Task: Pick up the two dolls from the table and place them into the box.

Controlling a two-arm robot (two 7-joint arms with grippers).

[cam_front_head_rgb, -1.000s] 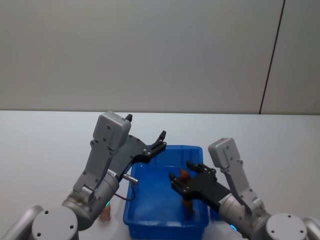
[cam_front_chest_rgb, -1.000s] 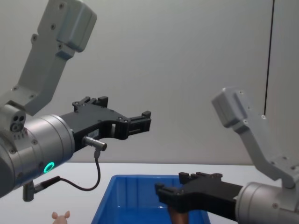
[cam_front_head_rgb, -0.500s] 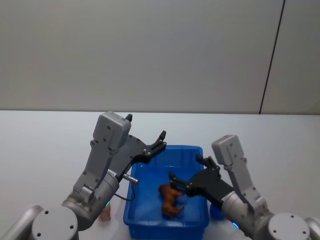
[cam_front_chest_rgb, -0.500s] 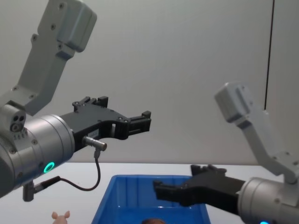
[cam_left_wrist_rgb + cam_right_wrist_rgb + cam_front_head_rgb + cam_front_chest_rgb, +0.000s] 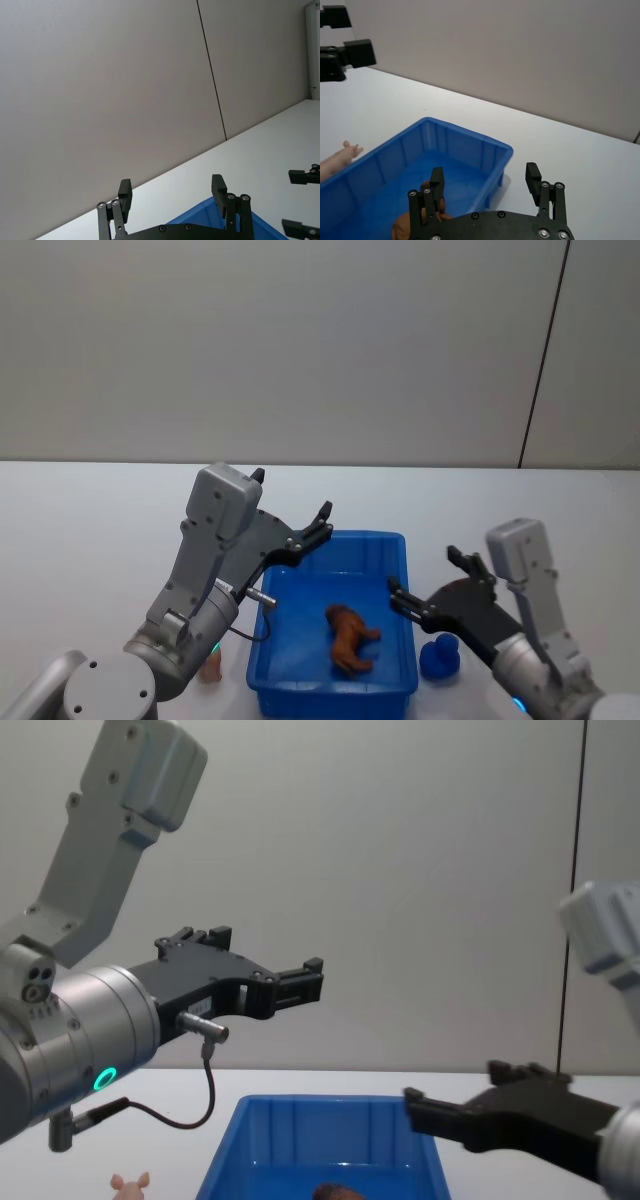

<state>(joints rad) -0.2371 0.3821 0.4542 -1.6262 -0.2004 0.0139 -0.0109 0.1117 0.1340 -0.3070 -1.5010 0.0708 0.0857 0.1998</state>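
Lion doll: lying inside the blue box, its placement apparently done.
Pig doll: on the table, just left of the box, not yet picked up.
Right gripper: jaws released, empty, at the box's right rim.
Left gripper: jaws spread, empty, raised over the box's far-left corner.

Plain grey wall with dark vertical seam.

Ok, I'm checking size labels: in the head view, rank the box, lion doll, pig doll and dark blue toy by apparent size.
1. box
2. lion doll
3. dark blue toy
Unranked: pig doll. It is mostly hidden behind the left arm, so it shows smallest but cannot be ranked fairly.
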